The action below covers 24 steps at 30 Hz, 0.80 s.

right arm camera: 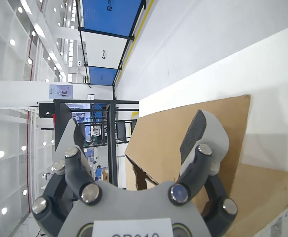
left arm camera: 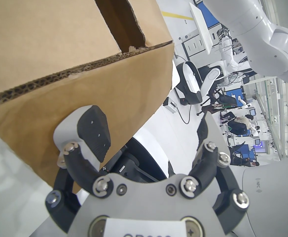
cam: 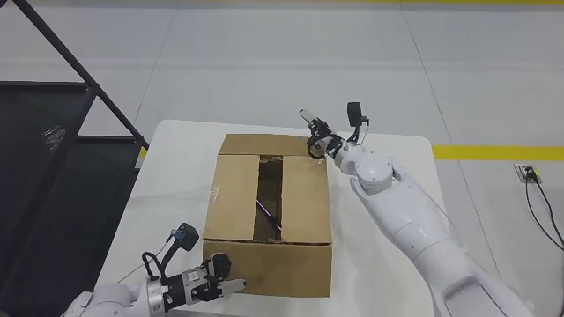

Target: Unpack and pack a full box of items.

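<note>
A brown cardboard box (cam: 269, 216) stands in the middle of the white table (cam: 167, 185). Its two top flaps lie almost closed, leaving a narrow dark gap where a thin purple item (cam: 269, 213) shows. My left gripper (cam: 222, 282) is open at the box's near left corner; the left wrist view has the box (left arm camera: 60, 38) just past one finger (left arm camera: 92, 131) of this gripper (left arm camera: 153, 129). My right gripper (cam: 315, 132) is open at the far right corner, above the flap edge. In its wrist view the right gripper (right arm camera: 136, 134) has the box (right arm camera: 158, 136) beneath it.
A black metal frame with dark mesh (cam: 53, 158) stands left of the table. Bare table strips run along the box's left side and along its right side (cam: 352, 229). A yellow floor line (cam: 498, 152) lies beyond the right edge.
</note>
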Each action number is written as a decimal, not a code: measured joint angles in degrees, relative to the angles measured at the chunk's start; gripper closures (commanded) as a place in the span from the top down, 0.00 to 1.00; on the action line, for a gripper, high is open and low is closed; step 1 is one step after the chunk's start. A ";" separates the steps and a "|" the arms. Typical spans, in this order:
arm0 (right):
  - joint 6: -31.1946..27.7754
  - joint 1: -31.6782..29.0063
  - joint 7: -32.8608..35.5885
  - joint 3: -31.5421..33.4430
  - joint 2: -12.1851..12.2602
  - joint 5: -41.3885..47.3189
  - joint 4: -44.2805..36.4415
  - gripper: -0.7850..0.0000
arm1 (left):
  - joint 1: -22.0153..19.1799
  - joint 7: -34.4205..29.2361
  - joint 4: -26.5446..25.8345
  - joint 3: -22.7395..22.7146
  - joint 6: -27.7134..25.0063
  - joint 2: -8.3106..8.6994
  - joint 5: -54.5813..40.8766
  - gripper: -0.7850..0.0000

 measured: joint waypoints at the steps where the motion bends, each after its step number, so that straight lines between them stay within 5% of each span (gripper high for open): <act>1: 0.16 0.16 0.52 0.07 -0.06 -0.12 0.47 1.00 | -0.02 0.04 -0.02 0.03 0.05 0.04 0.04 1.00; 10: -3.66 -0.08 1.96 3.48 -0.15 2.75 1.74 1.00 | -0.76 0.37 0.24 0.56 0.14 0.38 -0.15 1.00; 15: -7.42 -2.14 8.71 4.61 0.24 3.41 -3.71 1.00 | -0.23 4.40 0.16 -1.67 -0.45 0.51 -2.60 1.00; 24: -2.11 -6.34 20.12 2.32 1.11 -4.34 -16.03 1.00 | 2.55 12.17 1.29 -8.35 -1.06 0.74 -7.00 1.00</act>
